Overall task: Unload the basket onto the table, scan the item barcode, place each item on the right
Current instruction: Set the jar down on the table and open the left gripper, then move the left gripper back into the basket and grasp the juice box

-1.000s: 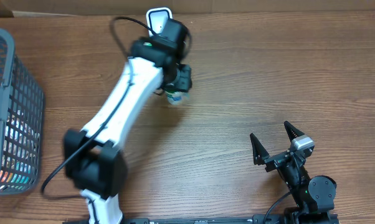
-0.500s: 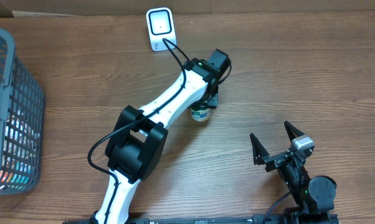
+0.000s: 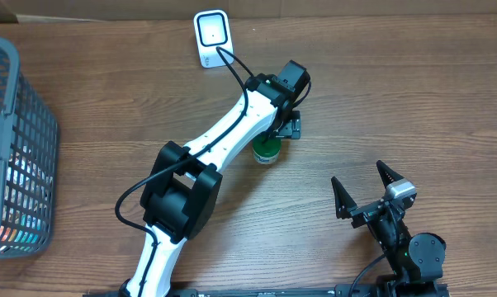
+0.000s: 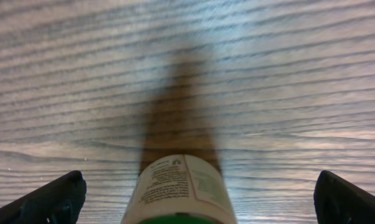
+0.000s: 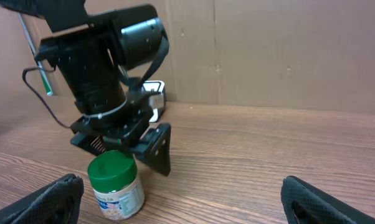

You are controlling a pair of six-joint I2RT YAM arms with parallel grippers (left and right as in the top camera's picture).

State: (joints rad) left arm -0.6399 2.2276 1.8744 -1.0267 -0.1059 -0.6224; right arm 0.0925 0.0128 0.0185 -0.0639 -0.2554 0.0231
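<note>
Overhead, my left tool [image 3: 272, 142] stands wide open over the green-lidded jar [image 3: 266, 152], fingers [image 4: 50, 199] clear of its sides. The jar stands upright on the worktop [image 3: 381, 91], at 5 o'clock from the scanner [image 3: 210, 37]. My right tool [image 3: 357, 175] gapes open at the worktop's 5 o'clock.

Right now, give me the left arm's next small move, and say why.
Probably raise the left gripper straight up, clear of the bottle. Its jaws stand wide open on either side of the bottle, which stands upright on the table by itself, so a sideways pull might knock it over.
</note>
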